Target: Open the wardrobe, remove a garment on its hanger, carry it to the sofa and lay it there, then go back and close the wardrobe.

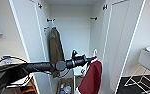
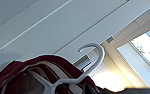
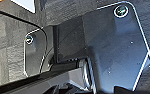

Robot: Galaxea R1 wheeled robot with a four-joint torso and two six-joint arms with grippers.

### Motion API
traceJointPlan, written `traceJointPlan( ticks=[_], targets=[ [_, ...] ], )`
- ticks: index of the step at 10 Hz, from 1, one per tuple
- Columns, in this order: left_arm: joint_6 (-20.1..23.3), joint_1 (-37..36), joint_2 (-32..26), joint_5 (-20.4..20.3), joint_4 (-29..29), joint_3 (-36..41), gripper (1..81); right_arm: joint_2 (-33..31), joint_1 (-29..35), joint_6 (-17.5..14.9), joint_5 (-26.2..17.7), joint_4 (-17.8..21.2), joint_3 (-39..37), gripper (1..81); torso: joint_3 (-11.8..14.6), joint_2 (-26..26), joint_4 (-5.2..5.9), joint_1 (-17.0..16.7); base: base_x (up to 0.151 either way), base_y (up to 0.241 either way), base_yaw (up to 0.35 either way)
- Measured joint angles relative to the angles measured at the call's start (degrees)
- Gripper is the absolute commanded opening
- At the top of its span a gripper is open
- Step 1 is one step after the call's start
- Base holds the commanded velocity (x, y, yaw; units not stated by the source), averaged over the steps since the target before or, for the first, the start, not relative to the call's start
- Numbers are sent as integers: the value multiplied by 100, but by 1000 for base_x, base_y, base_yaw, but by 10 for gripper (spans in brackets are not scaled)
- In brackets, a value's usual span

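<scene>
Black and jointed, the left arm reaches across the head view from the left, and its gripper [image 1: 92, 60] meets the white hanger [image 1: 95, 53] just under the curved hook. The fingers are blurred, but they are pressed onto the hanger. The maroon jacket [image 1: 92, 77] hangs from that hanger straight below the gripper, in front of the open wardrobe [image 1: 73, 30] and near its right door. In the left wrist view the hanger's hook [image 2: 94, 58] curls up free against the pale ceiling, and the maroon cloth [image 2: 53, 62] drapes over the hanger's shoulders.

Inside the wardrobe an olive-brown coat [image 1: 55, 47] hangs at the left end, well apart from the jacket. Both white doors stand swung wide. Small things lie blurred on the wardrobe floor [image 1: 66, 87], too unclear to name.

To the right of the wardrobe stands a white chair [image 1: 147, 60] on thin wire legs over a dark floor [image 1: 123, 86]. At the left edge, behind the arm, white power sockets sit on the wall. The right wrist view shows dark grey carpet [image 3: 6, 45] beneath the robot's own plate.
</scene>
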Motion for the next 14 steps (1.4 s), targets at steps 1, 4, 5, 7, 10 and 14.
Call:
traceJointPlan(
  ticks=[1, 4, 5, 7, 10, 14],
  targets=[
    [2, 143, -99, -5, 30, 9, 10, 0, 2, -2, 0, 0, 0, 811, 0, 0, 0, 0, 0, 0, 0],
    [2, 375, -328, -11, 247, 308, 10, 0, 0, 0, 13, 1, 0, 811, 0, 0, 0, 0, 0, 0, 0],
    [2, 433, -406, -11, 282, 358, 10, 0, 0, 0, 22, 1, 0, 811, 0, 0, 0, 0, 0, 0, 0],
    [2, 606, -521, -24, 339, 410, 10, 0, 2, 0, 32, 0, 0, 811, 0, 0, 0, 0, 0, 0, 0],
    [2, 862, -549, -18, 483, 490, 10, 0, 5, -2, 52, 0, 0, 811, 0, 0, 0, 0, 0, 0, 0],
    [2, 901, -549, -24, 562, 558, 10, 0, 33, 0, 52, -2, 0, 811, 2, 0, 0, 0, 0, 0, 0]
  ],
)
